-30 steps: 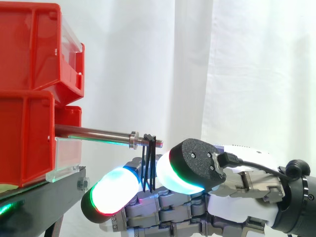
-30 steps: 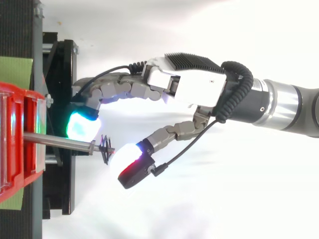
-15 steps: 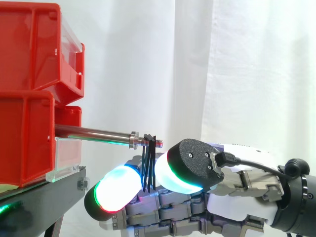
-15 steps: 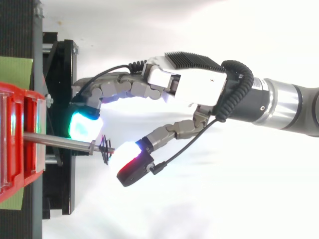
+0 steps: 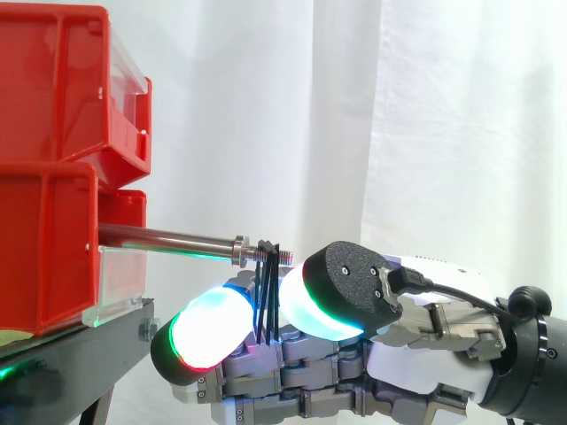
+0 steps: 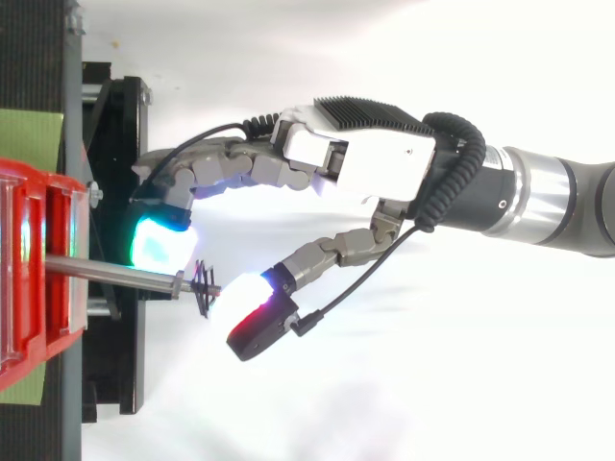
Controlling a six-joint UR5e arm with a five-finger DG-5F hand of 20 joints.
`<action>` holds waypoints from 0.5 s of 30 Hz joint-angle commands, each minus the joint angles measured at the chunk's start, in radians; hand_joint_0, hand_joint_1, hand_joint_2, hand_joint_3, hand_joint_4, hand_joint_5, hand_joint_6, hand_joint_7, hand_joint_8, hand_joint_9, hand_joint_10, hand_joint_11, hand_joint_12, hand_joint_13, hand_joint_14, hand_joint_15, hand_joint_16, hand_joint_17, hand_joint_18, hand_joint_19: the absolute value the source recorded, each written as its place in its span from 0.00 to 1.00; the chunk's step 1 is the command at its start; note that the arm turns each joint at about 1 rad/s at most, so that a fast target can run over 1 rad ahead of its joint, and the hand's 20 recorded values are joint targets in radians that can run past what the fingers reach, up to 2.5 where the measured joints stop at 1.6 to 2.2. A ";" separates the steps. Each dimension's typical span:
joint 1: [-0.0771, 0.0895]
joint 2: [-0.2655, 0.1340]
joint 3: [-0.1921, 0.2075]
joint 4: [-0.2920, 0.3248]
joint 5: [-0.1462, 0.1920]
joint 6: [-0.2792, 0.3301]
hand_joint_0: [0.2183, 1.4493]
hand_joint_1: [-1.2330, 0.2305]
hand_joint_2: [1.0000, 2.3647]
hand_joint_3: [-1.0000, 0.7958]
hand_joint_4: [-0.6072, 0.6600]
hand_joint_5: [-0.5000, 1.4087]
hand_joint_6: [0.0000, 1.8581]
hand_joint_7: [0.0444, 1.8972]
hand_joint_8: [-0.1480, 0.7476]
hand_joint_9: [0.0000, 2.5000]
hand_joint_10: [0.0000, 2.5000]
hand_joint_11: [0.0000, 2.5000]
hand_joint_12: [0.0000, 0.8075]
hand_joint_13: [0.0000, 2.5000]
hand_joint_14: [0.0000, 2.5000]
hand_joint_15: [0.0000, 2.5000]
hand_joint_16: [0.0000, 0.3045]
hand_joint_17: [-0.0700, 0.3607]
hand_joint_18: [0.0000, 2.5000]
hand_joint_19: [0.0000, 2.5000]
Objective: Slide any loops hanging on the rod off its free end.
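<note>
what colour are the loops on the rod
Black. The loops show best in the side view, hanging near the rod's free end.

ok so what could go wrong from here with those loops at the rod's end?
1. The black loops hang on the rod at its threaded tip, just past the collar; the threads may snag them as they slide off.
2. They are bunched together, so one could be left behind.
3. The hand sits close under the rod and might knock it on the way out.
</note>
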 commanded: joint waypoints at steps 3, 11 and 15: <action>0.000 0.000 0.001 0.001 -0.002 -0.001 0.28 0.36 0.00 0.30 0.69 0.18 0.27 0.55 0.46 0.23 0.00 0.00 0.37 0.17 0.00 0.00 0.16 0.41 0.17 0.03; 0.003 0.000 0.000 -0.001 -0.008 -0.001 0.30 0.36 0.00 0.32 0.67 0.19 0.27 0.61 0.45 0.24 0.00 0.00 0.37 0.18 0.00 0.00 0.15 0.41 0.18 0.03; 0.004 0.000 0.001 -0.001 -0.012 -0.001 0.30 0.36 0.01 0.33 0.67 0.19 0.27 0.64 0.45 0.24 0.00 0.00 0.36 0.19 0.00 0.00 0.15 0.40 0.18 0.03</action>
